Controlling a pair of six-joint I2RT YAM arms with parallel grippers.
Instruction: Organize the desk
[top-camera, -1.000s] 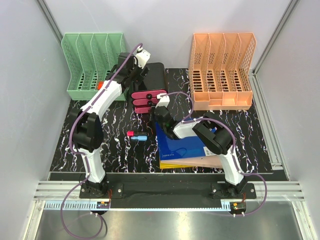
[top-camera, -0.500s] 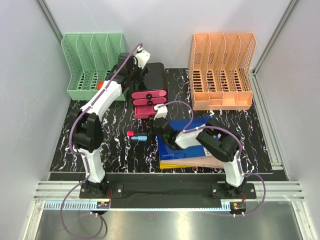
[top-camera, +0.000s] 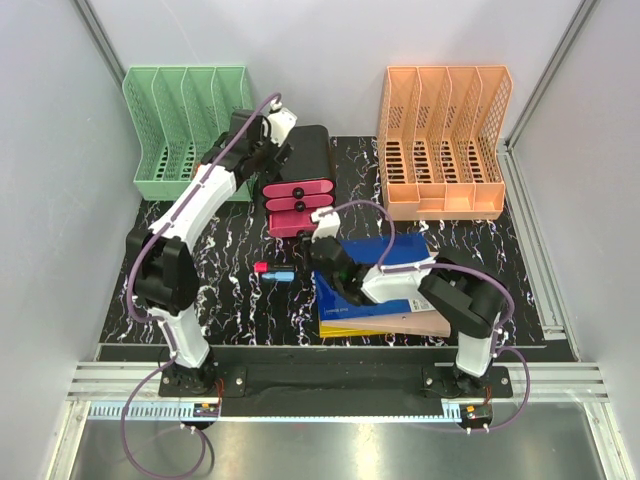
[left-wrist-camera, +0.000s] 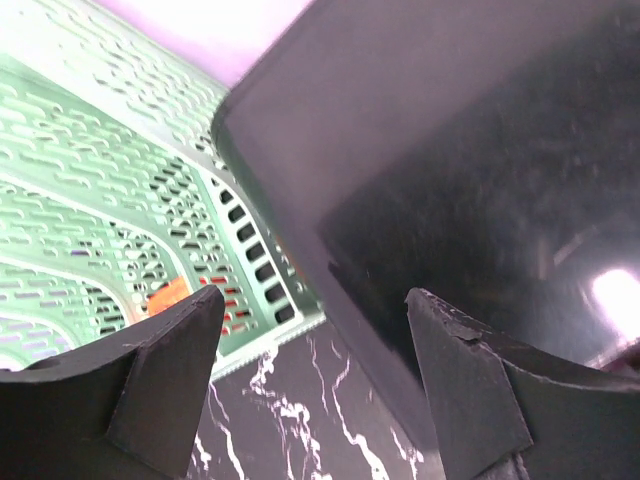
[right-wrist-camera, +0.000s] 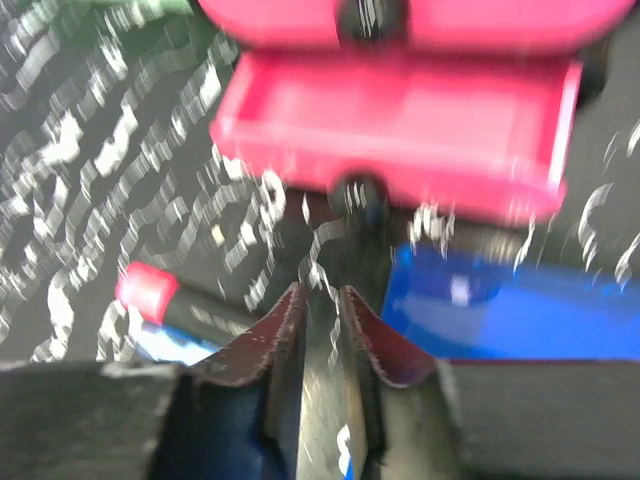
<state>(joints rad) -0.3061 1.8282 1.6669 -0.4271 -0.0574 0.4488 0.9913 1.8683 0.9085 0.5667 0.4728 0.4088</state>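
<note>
The desk (top-camera: 230, 290) spreads under both my arms. My right gripper (right-wrist-camera: 320, 295), jaws a slit apart on nothing, could miss the knob (right-wrist-camera: 358, 190) and shove the black drawer unit (top-camera: 310, 155). My left gripper (left-wrist-camera: 315, 300) stands open at its far-left corner. The open pink drawer (right-wrist-camera: 400, 130) looks empty. The green file rack (top-camera: 160, 130), far-left corner, holds something orange (left-wrist-camera: 165, 295).
</note>
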